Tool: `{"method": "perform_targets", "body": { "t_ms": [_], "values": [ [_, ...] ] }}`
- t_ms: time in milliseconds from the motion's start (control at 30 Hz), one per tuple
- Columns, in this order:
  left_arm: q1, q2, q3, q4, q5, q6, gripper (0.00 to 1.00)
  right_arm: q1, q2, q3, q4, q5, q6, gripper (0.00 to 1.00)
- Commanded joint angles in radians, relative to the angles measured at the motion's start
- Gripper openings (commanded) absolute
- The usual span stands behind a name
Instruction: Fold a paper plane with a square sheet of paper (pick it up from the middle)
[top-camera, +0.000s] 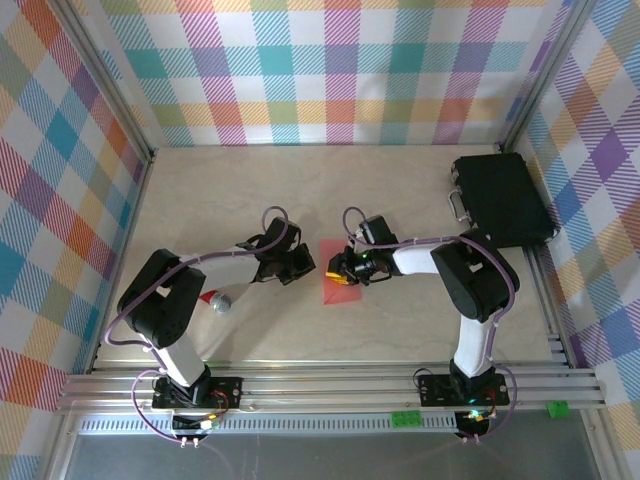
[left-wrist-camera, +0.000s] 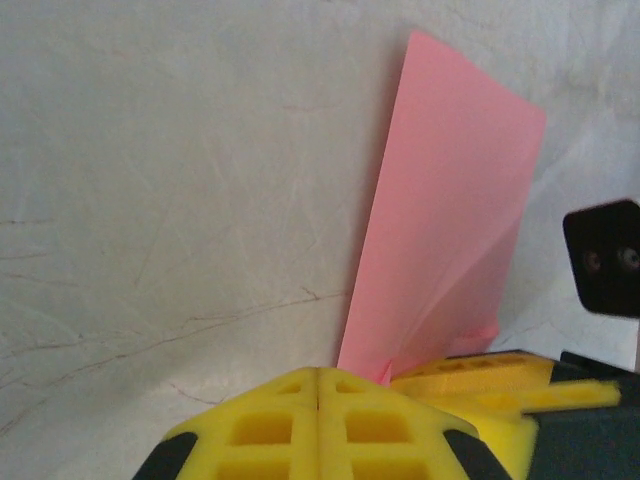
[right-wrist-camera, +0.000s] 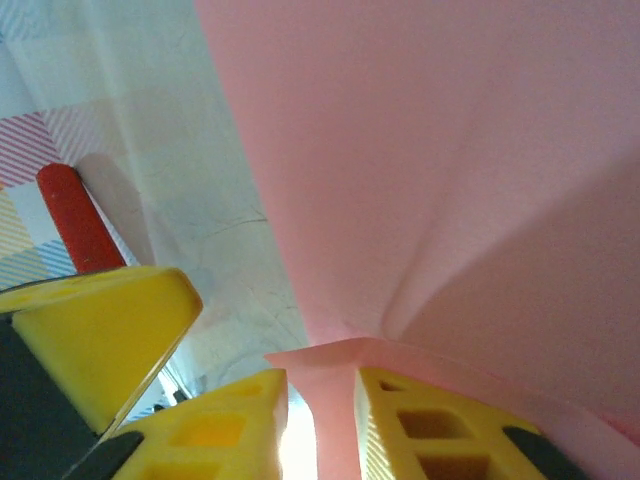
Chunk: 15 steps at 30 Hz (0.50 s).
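Two arms are crowded onto the thin salmon-pink square sheet of paper (top-camera: 338, 284) mid-table, with part of it lifted off the pale tabletop (top-camera: 420, 330) and curling. The left gripper (left-wrist-camera: 318, 385) has its yellow jaws pressed together, a paper corner right beside the tips; can't tell if it's pinched. The right gripper (right-wrist-camera: 322, 405) straddles a fold, jaws slightly apart, light showing on one side. Looks like an early crease to me, no dart shape yet. Next move probably needs one firm pinch while the other flattens the fold.
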Motion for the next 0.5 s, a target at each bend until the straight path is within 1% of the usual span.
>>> {"method": "perform_targets", "body": {
  "t_ms": [0,200,300,467],
  "values": [
    [-0.023,-0.023,-0.019,0.089,0.044,-0.014,0.01,0.002,0.044,-0.047,-0.168,0.122,-0.028,0.19],
    [-0.049,0.009,-0.024,0.121,0.059,-0.021,0.00,0.005,0.043,-0.048,-0.212,0.166,-0.046,0.08],
    [-0.058,0.031,-0.020,0.145,0.075,-0.028,0.00,0.005,0.042,-0.044,-0.229,0.182,-0.047,0.05],
    [-0.070,0.049,-0.023,0.155,0.068,-0.039,0.00,0.008,0.045,-0.034,-0.253,0.205,-0.048,0.01]
  ]
}}
